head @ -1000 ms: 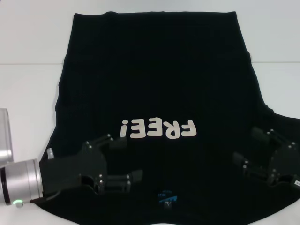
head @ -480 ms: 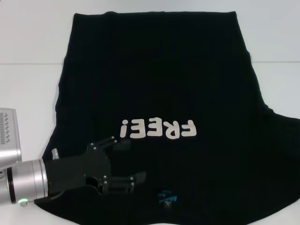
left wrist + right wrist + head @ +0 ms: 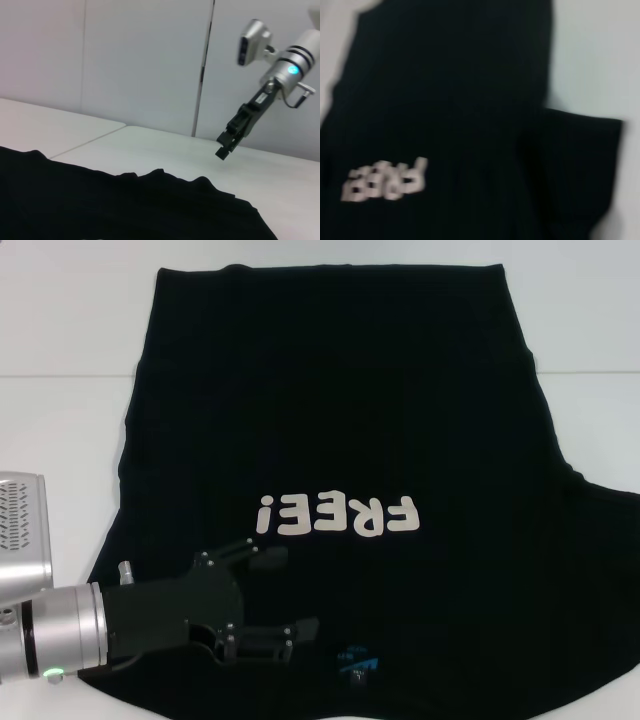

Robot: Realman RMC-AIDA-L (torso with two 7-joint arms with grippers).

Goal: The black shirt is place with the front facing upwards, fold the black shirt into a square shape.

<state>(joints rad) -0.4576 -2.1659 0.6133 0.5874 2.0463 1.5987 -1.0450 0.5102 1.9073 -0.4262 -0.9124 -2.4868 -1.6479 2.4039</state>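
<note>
Left tool (image 3: 285, 590) over the black shirt (image 3: 340, 420), low at the shirt's near-left part, just left of the blue neck label (image 3: 356, 660) and below the "FREE!" lettering (image 3: 337, 515). Fingers spread apart, released, nothing between them; cannot tell whether the tips touch the cloth. Right tool (image 3: 229, 141) out of the head view; the left wrist view shows it raised in the air above the white worktop (image 3: 60, 440), beyond the shirt's far edge, well apart from the cloth. Its fingers are open. Black shirt lies flat on the worktop, front up, lettering upside down from the head view, neck label at the near edge, hem at the far edge. One sleeve (image 3: 580, 165) spreads out sideways on the right.
</note>
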